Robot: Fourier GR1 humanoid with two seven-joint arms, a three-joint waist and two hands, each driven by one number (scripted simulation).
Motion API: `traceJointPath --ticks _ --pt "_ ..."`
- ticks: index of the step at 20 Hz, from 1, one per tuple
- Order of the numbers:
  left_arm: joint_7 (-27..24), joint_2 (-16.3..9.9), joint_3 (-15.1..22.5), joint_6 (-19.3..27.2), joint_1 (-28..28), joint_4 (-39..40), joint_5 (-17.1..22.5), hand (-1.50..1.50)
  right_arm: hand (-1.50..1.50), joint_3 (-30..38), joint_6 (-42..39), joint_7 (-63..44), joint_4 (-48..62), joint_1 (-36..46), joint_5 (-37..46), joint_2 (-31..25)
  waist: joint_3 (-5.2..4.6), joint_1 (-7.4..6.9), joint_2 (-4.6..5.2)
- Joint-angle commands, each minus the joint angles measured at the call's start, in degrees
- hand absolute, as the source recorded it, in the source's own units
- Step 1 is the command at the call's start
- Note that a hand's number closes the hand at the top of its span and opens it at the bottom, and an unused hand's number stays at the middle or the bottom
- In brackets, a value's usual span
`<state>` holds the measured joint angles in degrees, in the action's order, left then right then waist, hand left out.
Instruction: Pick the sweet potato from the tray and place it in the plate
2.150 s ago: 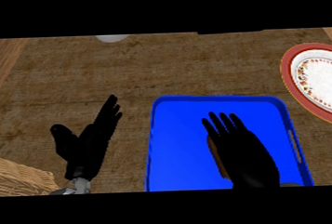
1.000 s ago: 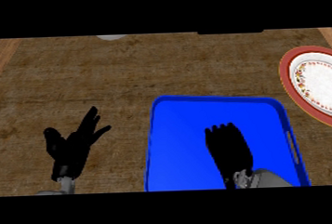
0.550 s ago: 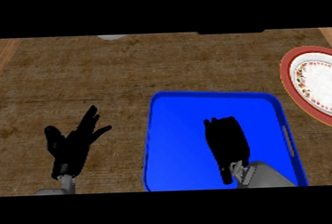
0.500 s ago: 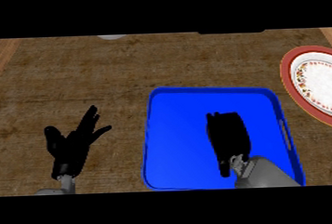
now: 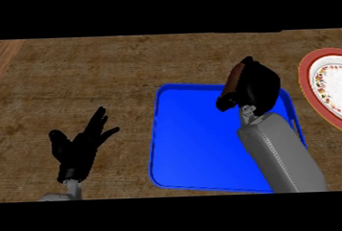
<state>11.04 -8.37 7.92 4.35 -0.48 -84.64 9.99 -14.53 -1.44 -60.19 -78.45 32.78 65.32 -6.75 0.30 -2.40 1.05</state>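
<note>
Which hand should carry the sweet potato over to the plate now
The right hand: its fingers are curled round the sweet potato, above the blue tray, beside the plate. The left hand rests open, far off.

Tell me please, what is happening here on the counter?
The right hand has its fingers curled round the sweet potato and holds it above the far end of the blue tray. The plate waits at the right edge, with nothing on the part that shows. The left hand rests open, left of the tray.
</note>
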Motion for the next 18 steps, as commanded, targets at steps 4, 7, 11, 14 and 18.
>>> traceJointPath --ticks 4,7,11,14,18 --pt "1.75 -0.41 -0.04 -0.12 -1.22 2.45 -0.39 0.0 1.5 7.23 18.16 -10.59 9.89 11.82 15.01 1.79 -0.31 -1.14 0.37" --pt "-0.6 0.64 1.75 -0.47 1.01 2.94 -1.37 0.0 1.5 11.17 23.9 -12.53 12.14 14.03 19.46 2.1 -0.32 -1.12 0.32" --pt "0.72 -0.66 0.12 -0.59 0.56 2.24 -0.49 0.0 1.5 16.76 31.46 -13.65 13.2 13.36 24.19 2.03 -0.25 -0.11 0.11" --pt "-0.85 -0.44 0.18 -0.04 2.43 3.04 -1.3 0.0 1.5 19.82 37.52 -13.24 11.53 11.58 26.49 3.78 -0.26 0.58 -0.22" --pt "1.0 -0.2 -0.31 0.83 1.68 1.08 -0.88 0.0 1.5 26.3 45.57 -6.82 11.58 8.77 25.14 0.92 -0.19 1.38 -0.44"
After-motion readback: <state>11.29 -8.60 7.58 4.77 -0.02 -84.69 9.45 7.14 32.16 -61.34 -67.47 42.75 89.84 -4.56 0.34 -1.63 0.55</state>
